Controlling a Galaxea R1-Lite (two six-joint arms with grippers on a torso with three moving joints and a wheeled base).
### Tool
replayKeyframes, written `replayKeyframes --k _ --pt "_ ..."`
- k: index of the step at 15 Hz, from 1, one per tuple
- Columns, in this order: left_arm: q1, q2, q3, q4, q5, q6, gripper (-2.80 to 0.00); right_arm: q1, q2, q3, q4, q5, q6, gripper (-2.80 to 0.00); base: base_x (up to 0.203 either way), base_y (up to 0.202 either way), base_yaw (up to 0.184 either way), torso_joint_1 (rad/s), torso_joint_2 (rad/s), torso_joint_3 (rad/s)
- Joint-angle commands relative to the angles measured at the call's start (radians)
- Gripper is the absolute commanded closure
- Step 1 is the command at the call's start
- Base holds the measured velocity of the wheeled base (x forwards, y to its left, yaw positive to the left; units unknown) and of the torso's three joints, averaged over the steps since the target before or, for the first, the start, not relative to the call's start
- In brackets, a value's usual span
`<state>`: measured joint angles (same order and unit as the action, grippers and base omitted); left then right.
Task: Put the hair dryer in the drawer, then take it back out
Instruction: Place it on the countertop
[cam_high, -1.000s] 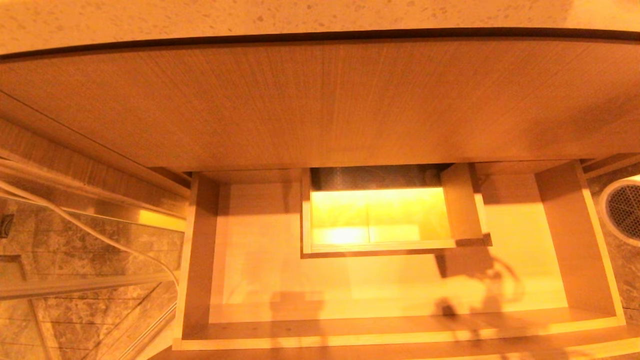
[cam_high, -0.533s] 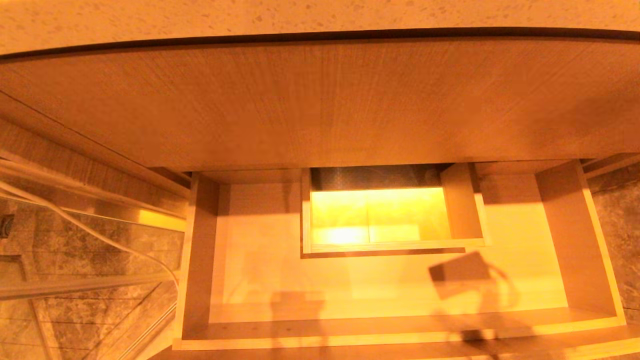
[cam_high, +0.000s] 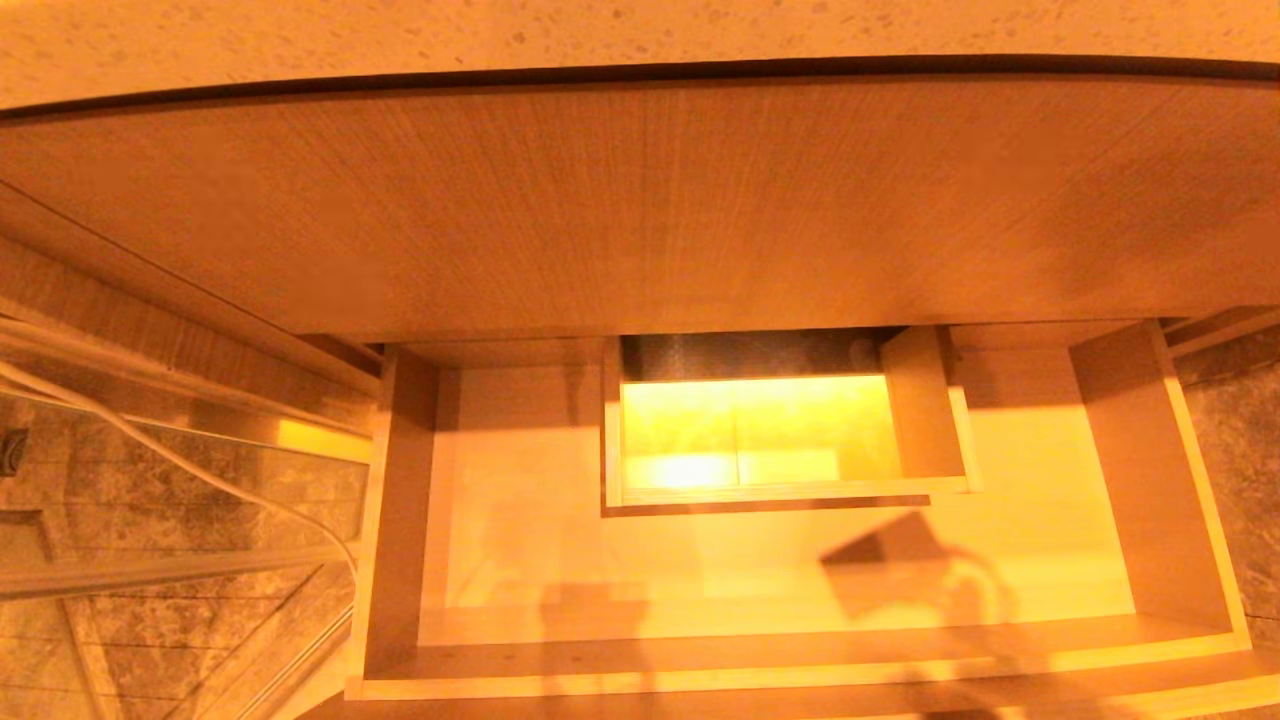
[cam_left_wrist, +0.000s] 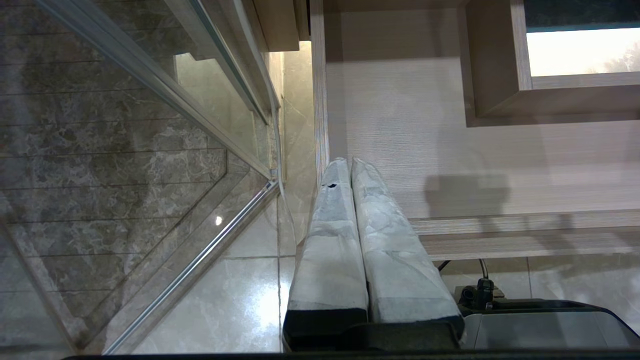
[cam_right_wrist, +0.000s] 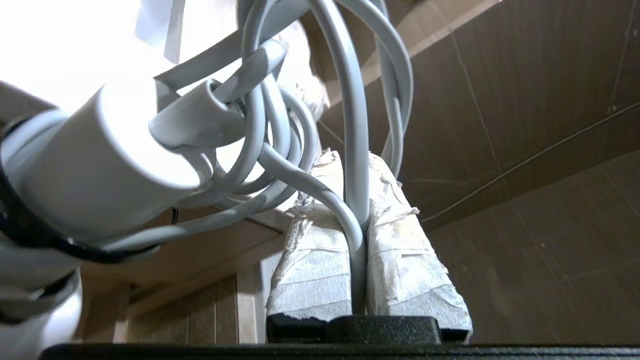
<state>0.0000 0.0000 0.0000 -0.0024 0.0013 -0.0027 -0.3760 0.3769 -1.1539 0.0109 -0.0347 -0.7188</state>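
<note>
Between the right gripper's (cam_right_wrist: 356, 165) taped fingers runs the hair dryer's (cam_right_wrist: 95, 165) cord — pinched tight. Beside the open drawer's (cam_high: 400, 500) left wall, the left gripper (cam_left_wrist: 350, 165) hangs closed — empty.

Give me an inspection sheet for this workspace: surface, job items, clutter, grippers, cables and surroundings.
Surface: drawer pulled open, floor bare except shadows, boxed cut-out at mid-back.
Job's things: hair dryer out of the drawer, hanging by its cord from the right gripper; not seen in the head view.
Clutter: nothing seen.
Grippers: right gripper shut on the cord; left gripper shut, holding nothing, near the drawer's left front corner.
Cables: dryer cord looped, one strand pinched between the taped fingers; white cable left of the drawer.
Surroundings: wood panel and speckled counter above; glass partition, marble tile.
</note>
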Motion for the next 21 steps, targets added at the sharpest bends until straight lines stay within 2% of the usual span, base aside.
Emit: replayKeyframes --k 1,6,9,13,15,18,21 --pt "0.000 0.000 0.000 -0.001 0.000 0.000 0.00 0.009 0.033 -0.064 0.002 0.000 0.002 0.00 0.000 0.000 0.000 0.000 0.00 0.000" --pt "0.000 0.000 0.000 -0.001 0.000 0.000 0.00 0.010 0.172 -0.279 0.083 -0.008 0.005 0.00 0.000 0.000 0.000 0.000 0.00 0.000" --pt "0.000 0.000 0.000 -0.001 0.000 0.000 0.00 0.009 0.253 -0.352 0.098 -0.013 0.005 0.00 0.000 0.000 0.000 0.000 0.00 0.000" --pt "0.000 0.000 0.000 -0.001 0.000 0.000 0.00 0.007 0.437 -0.550 0.100 -0.094 0.002 0.00 0.000 0.000 0.000 0.000 0.00 0.000" --pt "0.000 0.000 0.000 -0.001 0.000 0.000 0.00 0.007 0.490 -0.636 0.101 -0.103 0.003 0.00 0.000 0.000 0.000 0.000 0.00 0.000" --pt "0.000 0.000 0.000 -0.001 0.000 0.000 0.00 0.007 0.558 -0.715 0.130 -0.121 0.004 0.00 0.000 0.000 0.000 0.000 0.00 0.000" --pt "0.000 0.000 0.000 -0.001 0.000 0.000 0.00 0.006 0.579 -0.731 0.154 -0.144 0.002 0.00 0.000 0.000 0.000 0.000 0.00 0.000"
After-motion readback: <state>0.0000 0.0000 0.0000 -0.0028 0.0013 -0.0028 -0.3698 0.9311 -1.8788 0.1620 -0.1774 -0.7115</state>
